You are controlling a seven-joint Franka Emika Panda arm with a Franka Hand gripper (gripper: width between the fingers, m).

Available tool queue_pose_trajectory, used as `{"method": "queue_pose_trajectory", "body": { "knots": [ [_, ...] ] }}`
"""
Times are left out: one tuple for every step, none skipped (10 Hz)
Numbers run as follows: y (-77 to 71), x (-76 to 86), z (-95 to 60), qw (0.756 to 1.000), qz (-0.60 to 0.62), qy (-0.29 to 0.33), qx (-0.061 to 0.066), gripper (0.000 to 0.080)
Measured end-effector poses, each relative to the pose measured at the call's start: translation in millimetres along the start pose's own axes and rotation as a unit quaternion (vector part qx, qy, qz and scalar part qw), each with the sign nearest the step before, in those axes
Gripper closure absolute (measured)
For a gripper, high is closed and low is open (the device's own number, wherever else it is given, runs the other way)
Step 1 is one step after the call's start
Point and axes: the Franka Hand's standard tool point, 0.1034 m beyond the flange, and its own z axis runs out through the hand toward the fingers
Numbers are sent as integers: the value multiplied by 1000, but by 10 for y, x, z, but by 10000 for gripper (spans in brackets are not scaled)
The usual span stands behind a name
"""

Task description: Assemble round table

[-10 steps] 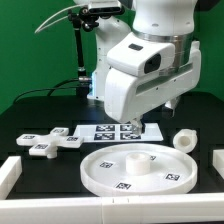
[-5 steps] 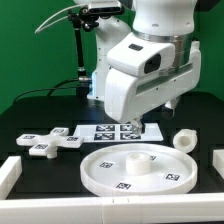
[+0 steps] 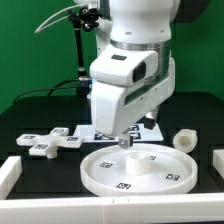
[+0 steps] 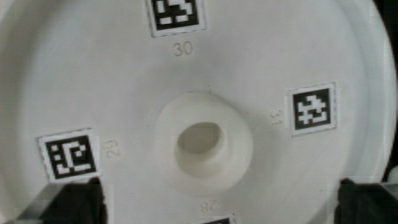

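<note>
The large white round rimmed disc [image 3: 137,167] lies flat at the front of the black table, with several tags on it. In the wrist view the disc [image 4: 231,80] fills the picture, its raised hub with a centre hole [image 4: 201,140] near the middle. My gripper [image 3: 124,141] hangs just above the disc's far part; its dark fingertips [image 4: 68,205] show wide apart with nothing between them, so it is open and empty [image 4: 217,208]. The short cylindrical post [image 3: 184,141] lies on its side at the exterior view's right. The cross-shaped foot piece [image 3: 48,143] lies at the left.
The marker board [image 3: 150,130] lies behind the disc, partly hidden by the arm. White rails border the table at the front left [image 3: 8,177] and right [image 3: 216,165]. A black stand [image 3: 80,60] rises at the back before a green backdrop.
The arm has swung toward the exterior view's left and forward, coming down over the disc. The parts on the table have not moved.
</note>
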Motion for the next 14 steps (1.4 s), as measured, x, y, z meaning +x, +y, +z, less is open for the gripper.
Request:
{"method": "queue_pose_trajectory", "body": {
  "knots": [
    [-2,1,9,1000,1,1,0,150],
    [-1,-3,15,1000,1,1,0,150],
    [3,-3,32,1000,0,1,0,150],
    [52,11,110,1000,-12,14,-14,150],
    [75,2,186,1000,-13,18,-16,150],
    [95,0,233,1000,-11,17,-13,150],
    [109,6,275,1000,-11,16,-12,150],
    [105,7,320,1000,-11,15,-9,150],
    [98,4,371,1000,-10,15,-8,150],
    [95,-5,419,1000,-10,14,-6,150],
    [92,-5,452,1000,-10,14,-6,150],
    [88,0,477,1000,-10,15,-5,150],
    [84,-3,488,1000,-10,14,-4,150],
    [82,-5,495,1000,-10,14,-4,150]
  ]
}}
